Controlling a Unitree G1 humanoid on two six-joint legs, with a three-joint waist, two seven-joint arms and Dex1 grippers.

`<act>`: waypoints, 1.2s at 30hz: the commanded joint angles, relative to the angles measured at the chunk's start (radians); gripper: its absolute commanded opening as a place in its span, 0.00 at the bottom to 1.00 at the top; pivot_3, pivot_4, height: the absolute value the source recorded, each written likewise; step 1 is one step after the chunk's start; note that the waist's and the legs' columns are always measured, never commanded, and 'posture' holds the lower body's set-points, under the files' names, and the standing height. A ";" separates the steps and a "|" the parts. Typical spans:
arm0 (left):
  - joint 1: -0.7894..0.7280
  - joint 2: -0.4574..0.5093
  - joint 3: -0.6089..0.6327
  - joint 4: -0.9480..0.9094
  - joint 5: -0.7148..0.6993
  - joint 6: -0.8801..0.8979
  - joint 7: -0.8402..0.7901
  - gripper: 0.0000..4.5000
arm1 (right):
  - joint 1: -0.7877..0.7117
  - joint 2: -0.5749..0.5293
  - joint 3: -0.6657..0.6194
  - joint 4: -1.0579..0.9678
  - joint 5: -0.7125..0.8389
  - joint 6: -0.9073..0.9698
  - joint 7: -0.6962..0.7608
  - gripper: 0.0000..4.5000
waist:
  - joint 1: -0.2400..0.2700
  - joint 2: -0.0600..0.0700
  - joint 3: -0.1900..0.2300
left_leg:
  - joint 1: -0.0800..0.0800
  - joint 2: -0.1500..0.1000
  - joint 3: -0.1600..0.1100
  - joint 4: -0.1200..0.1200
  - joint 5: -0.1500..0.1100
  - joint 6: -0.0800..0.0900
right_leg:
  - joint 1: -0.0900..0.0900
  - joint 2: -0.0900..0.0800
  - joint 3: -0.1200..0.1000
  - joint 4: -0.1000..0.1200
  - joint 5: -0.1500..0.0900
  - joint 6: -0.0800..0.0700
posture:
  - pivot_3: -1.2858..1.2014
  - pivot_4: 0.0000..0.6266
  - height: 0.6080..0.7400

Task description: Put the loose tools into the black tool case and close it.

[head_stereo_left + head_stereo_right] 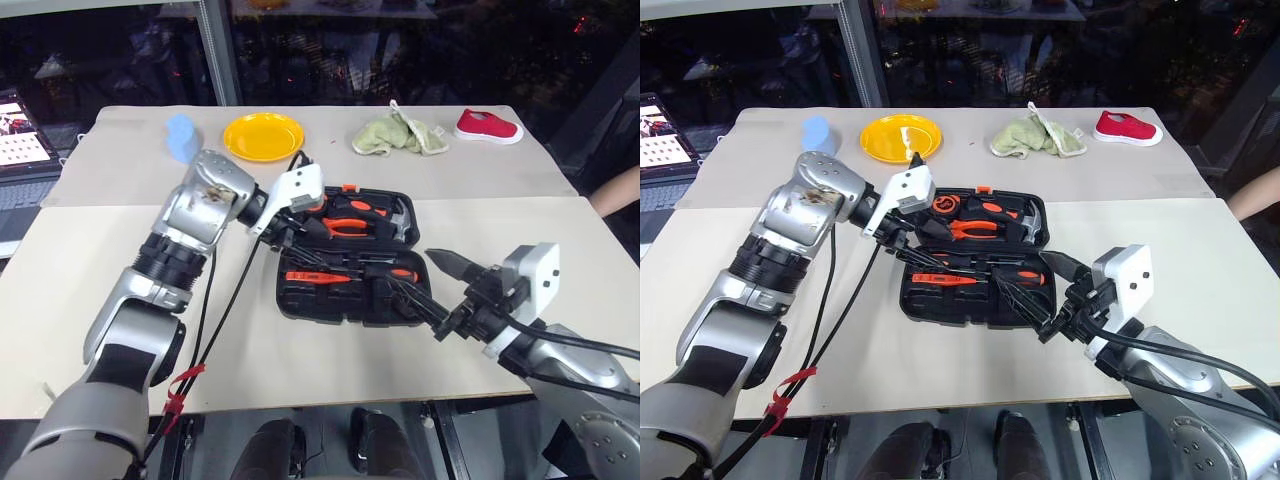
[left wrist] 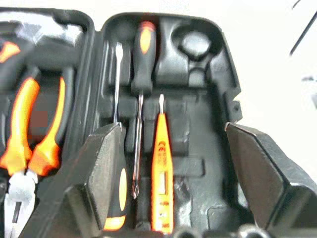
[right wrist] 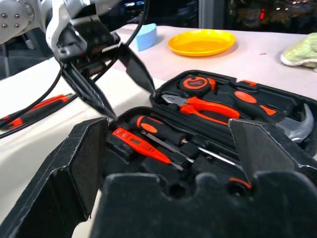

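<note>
Left gripper (image 3: pixel 111 82): hovering over the open black tool case (image 1: pixel 300 300), fingers spread, gripping nothing.
Right gripper (image 1: pixel 440 295): waiting wide apart, empty, at the case's near right corner.
Tester screwdriver (image 2: pixel 162 173): lying in its recess.

Along the far edge of the counter (image 1: pixel 120 300) lie a pale blue sponge (image 1: pixel 181 136) at the left, a yellow plate (image 1: pixel 263 136) beside it, a crumpled green cloth (image 1: pixel 400 134) and a small red shoe (image 1: pixel 487 127) at the right. A laptop (image 1: pixel 22 150) stands off the far left side.
</note>
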 commanded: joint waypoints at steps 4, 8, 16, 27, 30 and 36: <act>-0.038 -0.029 0.023 0.074 0.010 -0.073 0.033 0.00 | -0.018 -0.018 -0.022 -0.013 0.031 0.000 -0.006 1.00 | 0.000 0.000 0.000 | -0.001 0.000 0.000 0.000 0.000 -0.001 | 0.000 0.000 0.000 -0.002 0.000 0.000 | 0.52 0.24 1.00; -0.041 -0.047 0.036 0.103 0.009 -0.072 0.074 0.00 | -0.020 -0.021 -0.019 -0.014 0.037 0.000 -0.009 1.00 | 0.000 0.000 0.000 | -0.001 0.000 0.000 0.000 0.000 0.000 | 0.000 0.000 0.000 -0.004 0.001 0.001 | 0.52 0.24 1.00; -0.022 -0.048 0.011 0.158 0.071 -0.138 0.133 0.00 | -0.023 -0.032 -0.016 -0.010 0.046 0.002 -0.010 1.00 | 0.000 0.000 0.000 | -0.002 0.000 0.000 0.000 0.001 -0.001 | 0.001 0.000 0.000 -0.008 0.002 0.002 | 0.52 0.24 1.00; -0.005 -0.055 -0.003 0.204 0.126 -0.272 0.141 0.00 | -0.017 -0.030 -0.016 -0.016 0.054 -0.002 -0.029 1.00 | 0.000 0.000 -0.001 | -0.002 0.000 0.000 0.000 0.000 -0.001 | 0.002 -0.006 0.000 -0.009 0.002 0.003 | 0.52 0.24 1.00; -0.027 -0.060 0.040 0.194 0.088 -0.235 0.143 0.00 | -0.010 -0.028 -0.018 -0.021 0.056 -0.004 -0.034 1.00 | 0.000 0.000 -0.001 | -0.002 0.000 0.000 0.000 0.000 -0.001 | 0.002 -0.007 0.000 -0.009 0.002 0.003 | 0.52 0.24 1.00; -0.044 -0.032 0.132 0.093 -0.037 -0.079 0.053 0.00 | 0.008 -0.028 -0.022 -0.028 0.058 -0.008 -0.037 1.00 | -0.003 0.000 -0.001 | -0.003 0.000 0.000 0.000 0.000 -0.001 | 0.001 -0.002 -0.003 -0.009 0.002 0.003 | 0.52 0.24 1.00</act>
